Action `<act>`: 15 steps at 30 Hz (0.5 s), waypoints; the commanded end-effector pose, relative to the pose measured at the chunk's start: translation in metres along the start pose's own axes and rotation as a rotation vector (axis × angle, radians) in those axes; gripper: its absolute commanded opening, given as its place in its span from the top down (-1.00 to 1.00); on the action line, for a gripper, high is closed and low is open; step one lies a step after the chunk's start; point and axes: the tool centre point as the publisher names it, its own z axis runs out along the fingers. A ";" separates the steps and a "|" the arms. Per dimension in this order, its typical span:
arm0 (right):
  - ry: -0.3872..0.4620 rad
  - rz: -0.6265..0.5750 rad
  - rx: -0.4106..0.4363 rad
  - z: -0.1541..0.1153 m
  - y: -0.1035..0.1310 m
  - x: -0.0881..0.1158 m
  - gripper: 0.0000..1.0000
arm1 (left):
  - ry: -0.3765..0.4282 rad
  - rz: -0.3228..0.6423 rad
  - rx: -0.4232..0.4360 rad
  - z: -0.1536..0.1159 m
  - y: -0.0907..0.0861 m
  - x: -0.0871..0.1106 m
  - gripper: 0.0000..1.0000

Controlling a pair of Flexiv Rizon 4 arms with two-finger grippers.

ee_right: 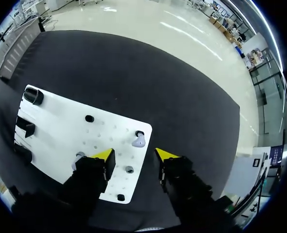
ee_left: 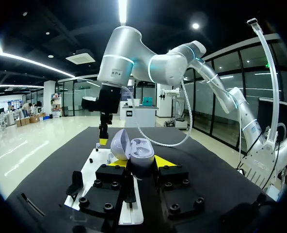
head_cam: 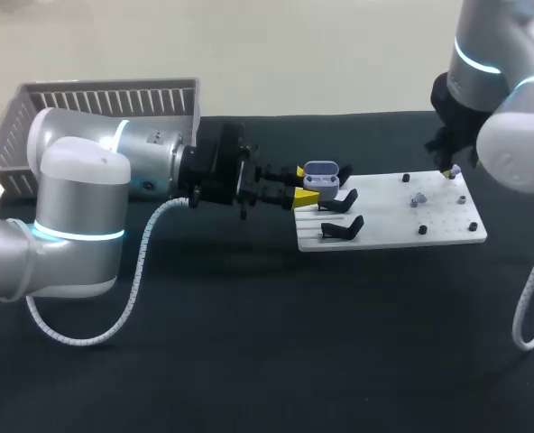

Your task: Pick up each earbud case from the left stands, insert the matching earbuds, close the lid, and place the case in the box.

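Nearest to me on the black table top (head_cam: pixel 249 352) lies the flat white board with rows of small holes (head_cam: pixel 389 236), and on its left end sit three black forked stands (head_cam: pixel 343 228), one behind the other, all bare.

My left arm comes in low and level from the left. The left gripper (ee_left: pixel 140 163) is pinching the pale lavender earbud case (ee_left: pixel 142 154), one yellow tip pressed to each side of its body. The case is upright at the board's left edge, just beyond the two nearer stands. Its rounded lid (ee_left: pixel 119 144) is swung open, and the hollows inside the body face up. I cannot tell whether the case rests on anything under it.

Further along the board, among several short black pegs (ee_right: pixel 89 118), a small lavender earbud (ee_right: pixel 138 141) sits on the white surface.

The right gripper (ee_right: pixel 135 156) hangs over the board's far right corner with its fingers spread wide and nothing between them; that earbud lies just ahead of the gap. A second small greyish piece (ee_right: pixel 78 156) sits by one of its fingers, too hidden for me to identify.

Farthest back, at the table's far left corner, stands the grey slatted plastic basket (head_cam: pixel 105 97), well apart from the board.
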 end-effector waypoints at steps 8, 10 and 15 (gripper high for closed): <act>0.028 0.063 0.011 0.014 -0.006 -0.007 0.10 | -0.003 0.002 -0.003 0.000 -0.001 0.001 1.00; 0.031 0.072 0.009 0.016 -0.006 -0.007 0.11 | -0.003 0.002 -0.003 0.000 -0.001 0.001 1.00; 0.032 0.078 0.010 0.018 -0.006 -0.008 0.19 | -0.003 0.002 -0.003 0.000 -0.001 0.001 1.00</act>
